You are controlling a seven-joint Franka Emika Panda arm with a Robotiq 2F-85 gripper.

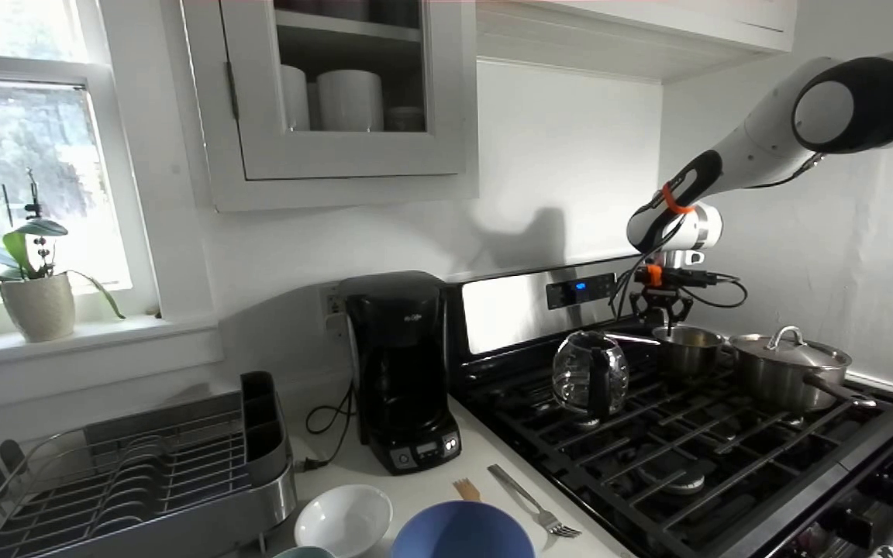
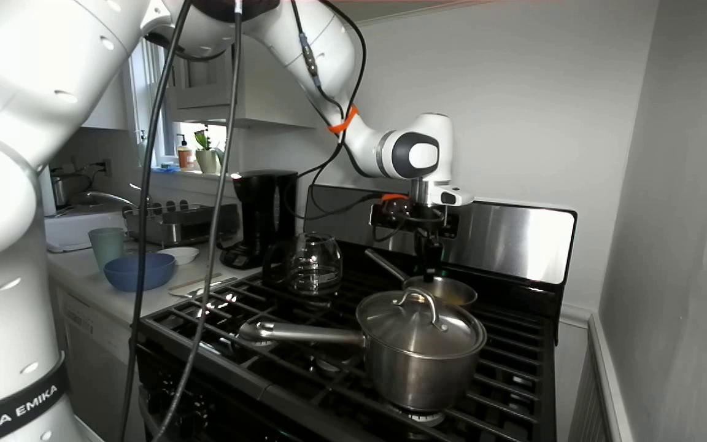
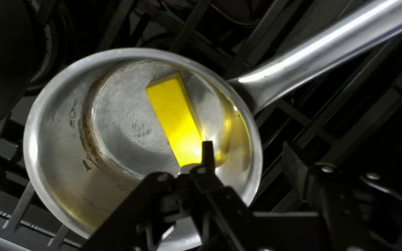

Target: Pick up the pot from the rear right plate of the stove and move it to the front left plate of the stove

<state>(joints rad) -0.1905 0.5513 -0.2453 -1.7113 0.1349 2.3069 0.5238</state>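
The pot (image 1: 691, 358) is a small metal saucepan on the rear right plate of the stove (image 1: 501, 314), which it covers. In an exterior view the larger pot partly hides it (image 2: 412, 283). In the wrist view its rim (image 3: 33, 139) shows, with a long handle (image 3: 326, 52) toward the upper right and a yellow block (image 3: 175, 118) inside. My gripper (image 3: 248, 153) is open, with one finger over the pot's inside and the other outside the rim; I cannot tell whether they touch it. The gripper also shows in both exterior views (image 1: 665, 310) (image 2: 428, 264). The front left plate (image 1: 675, 477) holds nothing.
A lidded steel pot (image 1: 784, 372) stands on the front right, its handle (image 2: 316, 332) reaching toward the front left plate. A glass carafe (image 1: 574, 372) stands at the rear left. A coffee maker (image 1: 400, 356), bowls (image 1: 462, 535) and a fork (image 1: 532, 500) are on the counter.
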